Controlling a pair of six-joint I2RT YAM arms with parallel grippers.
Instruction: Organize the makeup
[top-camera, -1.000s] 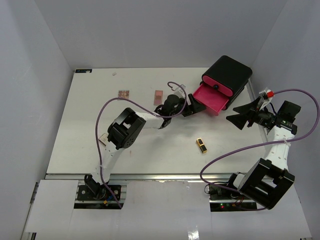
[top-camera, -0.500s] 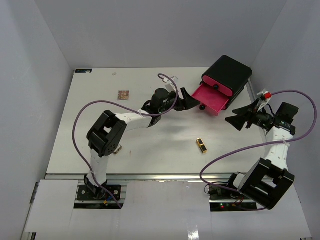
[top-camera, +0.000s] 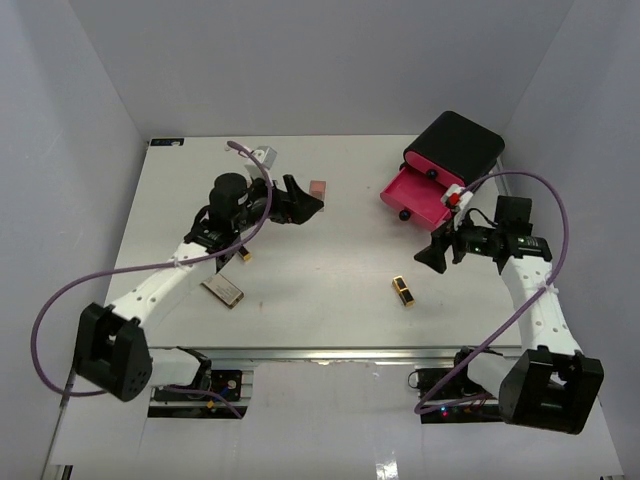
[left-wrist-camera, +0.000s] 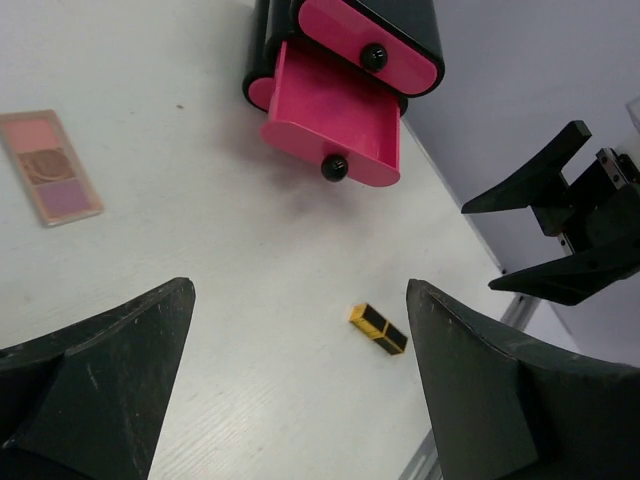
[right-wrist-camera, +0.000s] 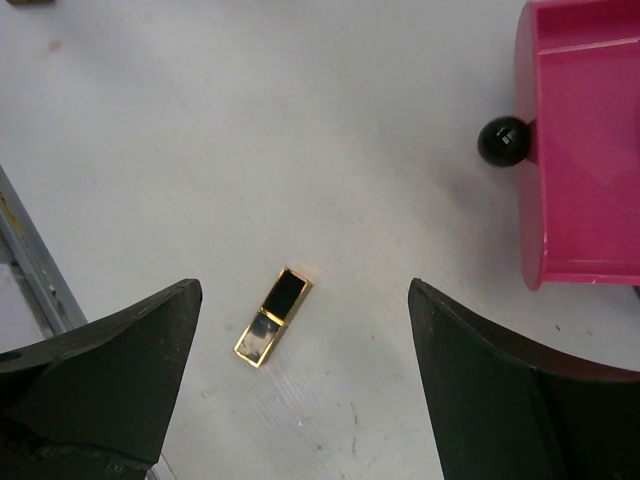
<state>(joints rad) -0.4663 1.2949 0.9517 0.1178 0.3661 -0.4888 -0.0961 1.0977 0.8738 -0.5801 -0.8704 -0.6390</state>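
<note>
A black-and-gold lipstick (top-camera: 404, 292) lies alone on the white table; it also shows in the right wrist view as the lipstick (right-wrist-camera: 273, 316) and in the left wrist view as the lipstick (left-wrist-camera: 379, 328). My right gripper (top-camera: 434, 250) hovers open just right of it and above it, holding nothing (right-wrist-camera: 305, 290). A tan-pink eyeshadow palette (top-camera: 317, 189) lies flat at the back, the same palette (left-wrist-camera: 50, 165) seen from the left wrist. My left gripper (top-camera: 305, 200) stands open and empty beside it (left-wrist-camera: 300, 290). A brown rectangular case (top-camera: 223, 290) and a small tan item (top-camera: 245, 256) lie under the left arm.
The black box (top-camera: 458, 148) stands at the back right, its lower pink drawer (top-camera: 413, 196) pulled open and showing nothing inside (left-wrist-camera: 335, 125). Its upper drawer is shut. The open drawer's knob (right-wrist-camera: 503, 140) juts toward the table's middle. White walls enclose the table.
My left arm swung back from the open drawer to the left and its jaws widened. My right arm moved left from the table's right edge toward the lipstick.
</note>
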